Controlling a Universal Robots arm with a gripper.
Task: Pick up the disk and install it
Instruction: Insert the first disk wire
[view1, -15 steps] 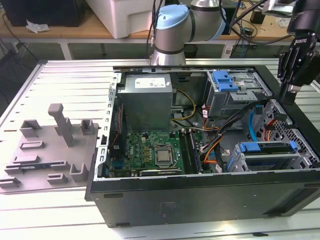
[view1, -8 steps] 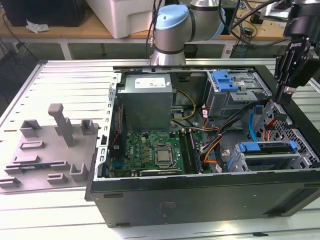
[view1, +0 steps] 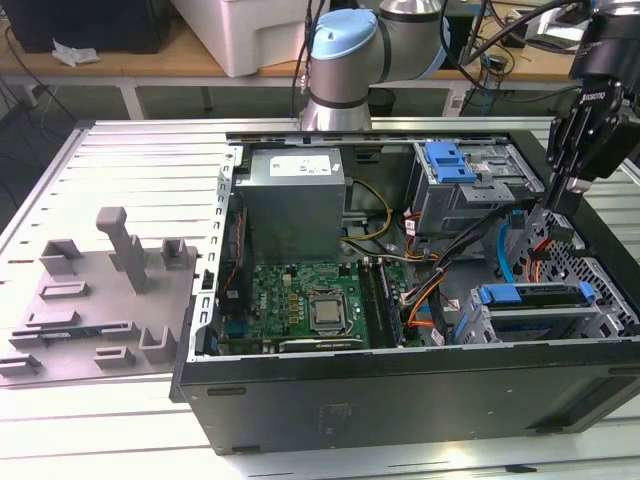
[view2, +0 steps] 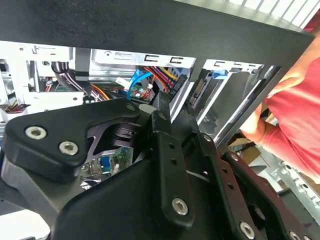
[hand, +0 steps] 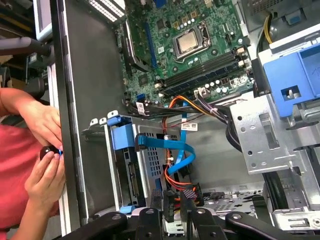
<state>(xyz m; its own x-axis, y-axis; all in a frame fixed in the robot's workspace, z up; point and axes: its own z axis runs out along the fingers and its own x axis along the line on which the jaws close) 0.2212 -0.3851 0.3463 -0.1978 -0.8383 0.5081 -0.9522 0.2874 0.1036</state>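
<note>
In the exterior view the black side wall (view1: 400, 400) of an open computer case comes nearest, the case lying on a slatted table (view1: 120, 150). Just behind that wall, toward the exterior view's right, the disk (view1: 530, 294) sits slotted in a grey bay with its blue bracket uppermost. The green motherboard (view1: 310, 300) lies to the exterior view's left of it.

Farther back, the pincer (view1: 553, 205) hangs over the case's right end and points down among orange and black wires. It is near the bay but not touching the disk. I cannot tell whether the pincer is apart or together.

In the first wrist view the disk (hand: 131, 172) stands on edge just beside the pincer (hand: 176, 197), with a blue ribbon cable (hand: 165, 143) curling out beside it. A person's hands (hand: 47, 175) hold a small black thing outside the case wall.

Farthest in the exterior view are the cage (view1: 450, 160) with its wide blue latch, the power supply (view1: 295, 190) and the arm's pale blue joint (view1: 345, 45).
</note>
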